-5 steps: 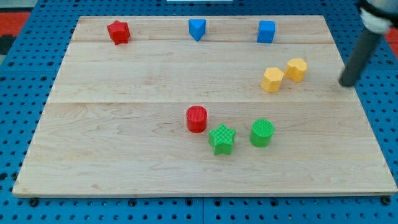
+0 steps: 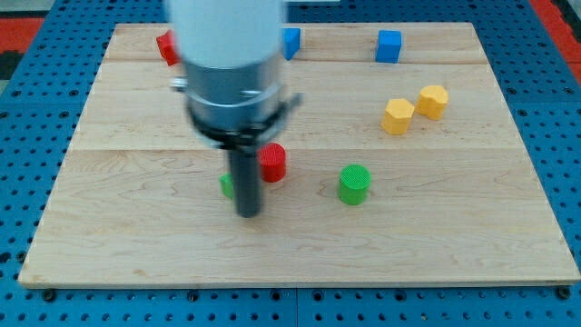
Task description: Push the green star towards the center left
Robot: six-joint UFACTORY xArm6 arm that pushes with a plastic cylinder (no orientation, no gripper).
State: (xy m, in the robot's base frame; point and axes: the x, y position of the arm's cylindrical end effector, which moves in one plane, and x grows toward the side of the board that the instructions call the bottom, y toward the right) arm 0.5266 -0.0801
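Green star point(image 2: 226, 185) mostly hidden behind my tip point(image 2: 248, 214)

On the surface point(image 2: 127, 227), my tip point(image 2: 248, 213) sits left of centre, low in the view. The green star point(image 2: 226, 186) is just beside the rod on its left, mostly hidden, and the red cylinder point(image 2: 273, 162) is just to its upper right. The green cylinder point(image 2: 354, 184) lies further right, apart from both. Two yellow blocks point(image 2: 398, 116) point(image 2: 433, 101) sit side by side at the upper right. Along the top edge are the red block point(image 2: 165, 45), a blue block point(image 2: 290, 42) and the blue cube point(image 2: 388, 45).
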